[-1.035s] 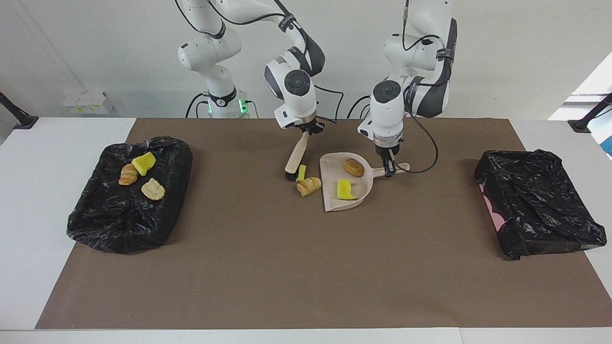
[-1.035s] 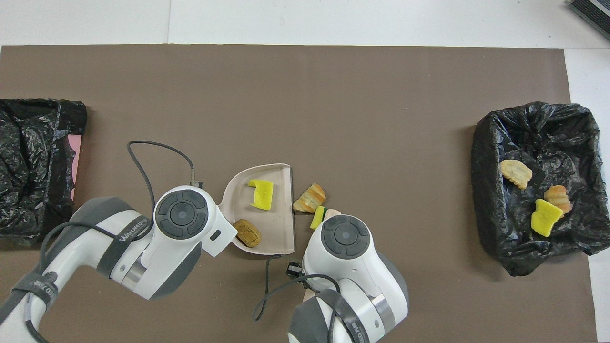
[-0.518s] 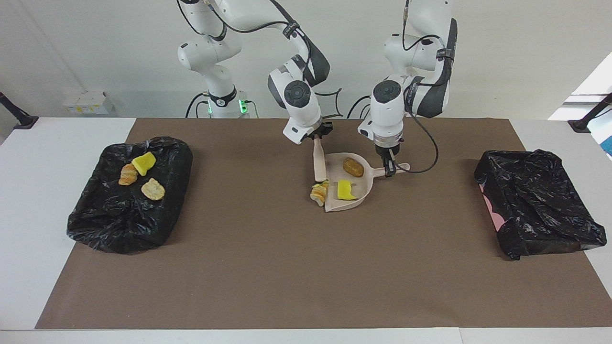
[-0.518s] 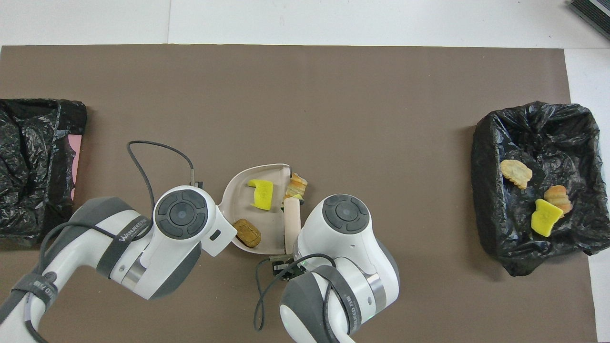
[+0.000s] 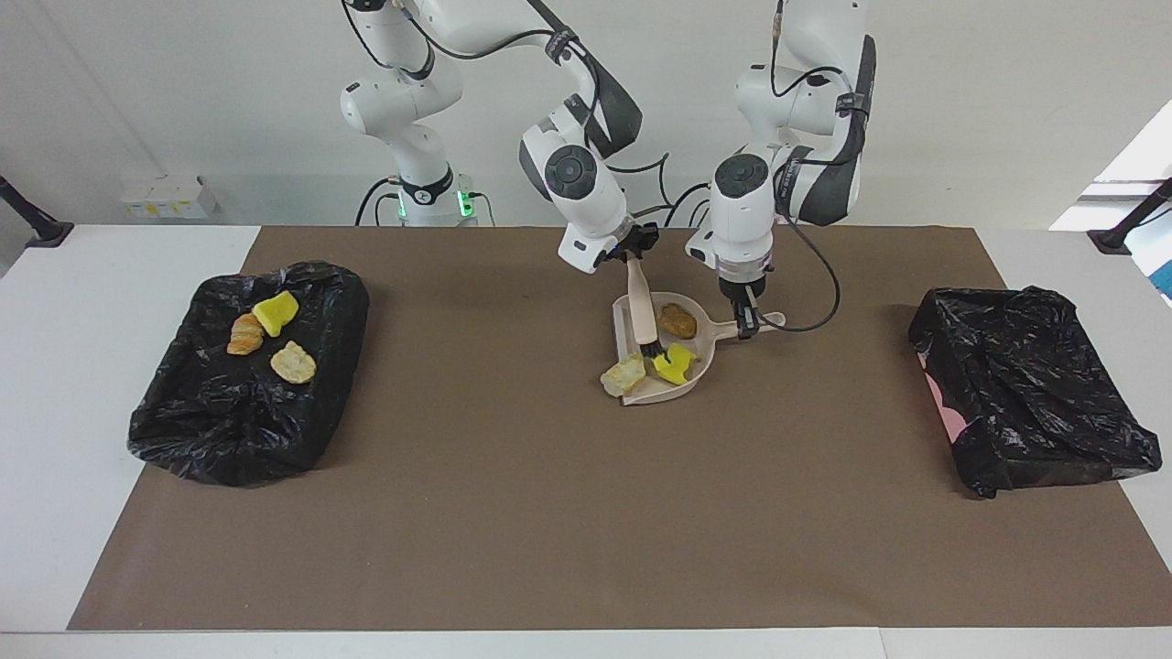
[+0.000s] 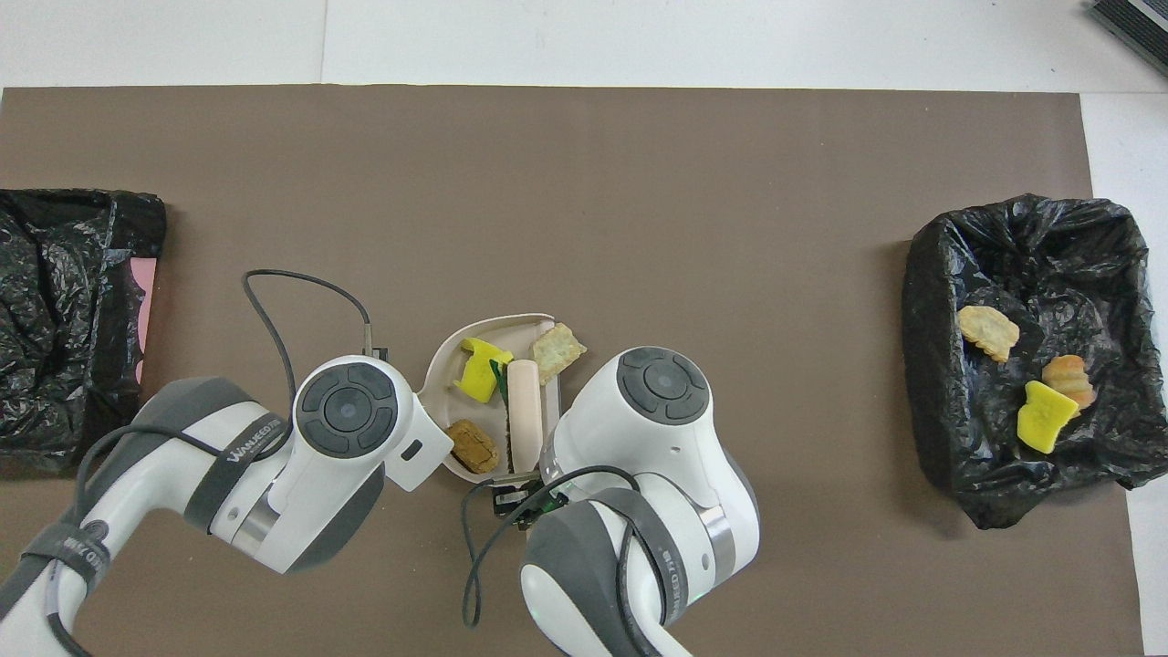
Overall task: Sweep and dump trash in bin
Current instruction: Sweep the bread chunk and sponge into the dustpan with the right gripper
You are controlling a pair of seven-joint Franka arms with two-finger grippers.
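A beige dustpan [image 5: 641,392] [image 6: 445,354] lies flat on the brown mat, and my left gripper [image 5: 745,322] is shut on its handle. My right gripper [image 5: 632,251] is shut on the beige brush [image 5: 644,307] [image 6: 524,411], whose black bristles sit inside the pan. Trash in the pan: a brown lump [image 5: 678,320] [image 6: 473,445] and a yellow sponge bit [image 5: 674,363] [image 6: 479,363] against the bristles. A pale bread piece [image 5: 624,373] [image 6: 557,347] rests on the pan's lip. The bin [image 5: 229,439] [image 6: 940,301], black-lined, at the right arm's end holds three scraps.
A second black-lined bin [image 5: 1025,394] [image 6: 64,310] sits at the left arm's end of the table, with nothing showing in it. A black cable [image 6: 301,283] loops over the mat beside the dustpan. The brown mat [image 5: 549,513] covers most of the white table.
My right gripper swung the brush toward the left arm's end and into the pan. The bread piece moved onto the lip and the yellow sponge slid deeper. The left arm stayed still.
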